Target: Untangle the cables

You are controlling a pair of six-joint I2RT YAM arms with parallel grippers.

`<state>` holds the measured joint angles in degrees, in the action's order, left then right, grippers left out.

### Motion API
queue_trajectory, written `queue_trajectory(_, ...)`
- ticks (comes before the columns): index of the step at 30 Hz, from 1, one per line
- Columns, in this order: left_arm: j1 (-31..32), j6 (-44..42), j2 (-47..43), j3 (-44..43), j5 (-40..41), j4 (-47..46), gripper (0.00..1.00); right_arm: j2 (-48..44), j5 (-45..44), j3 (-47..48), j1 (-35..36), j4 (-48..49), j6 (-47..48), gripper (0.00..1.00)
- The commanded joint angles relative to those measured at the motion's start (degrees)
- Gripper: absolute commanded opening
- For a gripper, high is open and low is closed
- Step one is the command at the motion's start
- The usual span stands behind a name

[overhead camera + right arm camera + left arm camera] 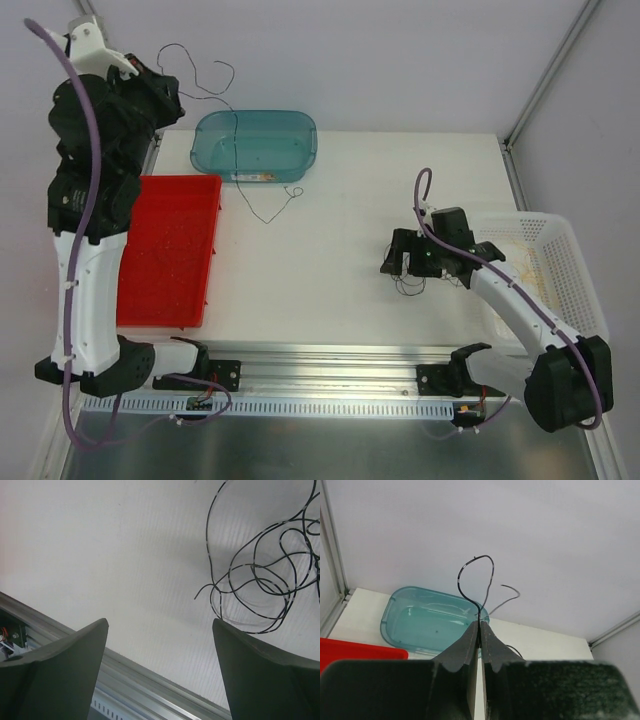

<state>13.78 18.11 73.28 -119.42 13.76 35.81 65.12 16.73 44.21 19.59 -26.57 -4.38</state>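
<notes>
A thin dark cable [236, 150] hangs from my left gripper [160, 78], which is raised high at the back left. It curls above the fingers, drops across the teal bin [255, 140] and ends on the white table. In the left wrist view the left gripper [480, 625] is shut on this cable [476, 575], which loops upward from the tips. My right gripper [400, 265] stands low over the table at the right, open and holding nothing. A loose coil of dark cable [260, 585] lies just beyond the right fingertip of the right gripper [160, 625].
A red tray [170, 250] lies at the left and a white mesh basket [565, 270] at the right edge. The teal bin [420, 625] sits at the back. An aluminium rail [150, 680] runs along the near table edge.
</notes>
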Motion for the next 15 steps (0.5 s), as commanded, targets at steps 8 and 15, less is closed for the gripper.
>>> queue_trajectory(8,-0.42,1.31,9.51,1.47,-0.05,-18.05,0.04,-6.15,3.48,-1.75,1.32,1.34,1.04,0.99)
queue_trajectory(15,-0.86,-0.09,17.41,-5.63,1.97,-21.48,0.04,-6.32,3.92,-2.72,1.59,-0.24,2.45,0.99)
